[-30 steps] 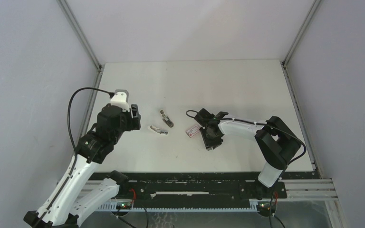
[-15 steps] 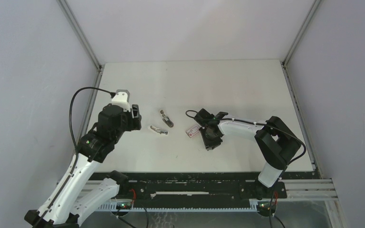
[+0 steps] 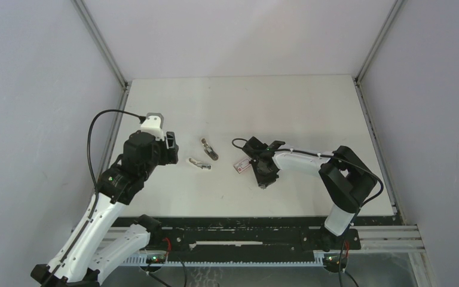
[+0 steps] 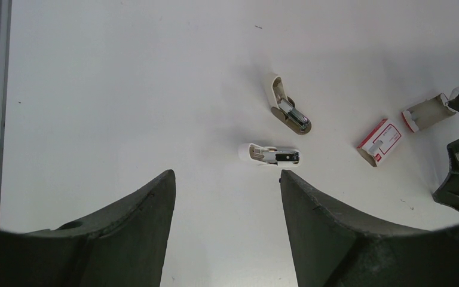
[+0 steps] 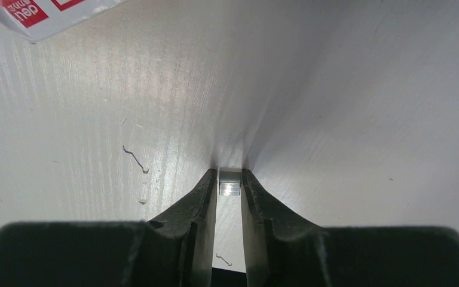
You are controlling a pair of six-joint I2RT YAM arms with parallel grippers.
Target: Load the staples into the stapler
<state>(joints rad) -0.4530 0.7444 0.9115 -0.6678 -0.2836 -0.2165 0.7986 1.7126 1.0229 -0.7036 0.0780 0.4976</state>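
Inside right tool [image 5: 229, 177], staple strip [image 5: 230, 184]

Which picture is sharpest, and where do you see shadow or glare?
Left wrist view: sharp and evenly lit, the staples box crisp-edged. Right wrist view: very close; the table glares beside the left pincer, the staple strip between its tips glints, and a broad shadow darkens the right side. Top view: soft, even light.

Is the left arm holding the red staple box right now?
No, the red staple box lies on the table, well clear of the left arm's open, empty jaws.
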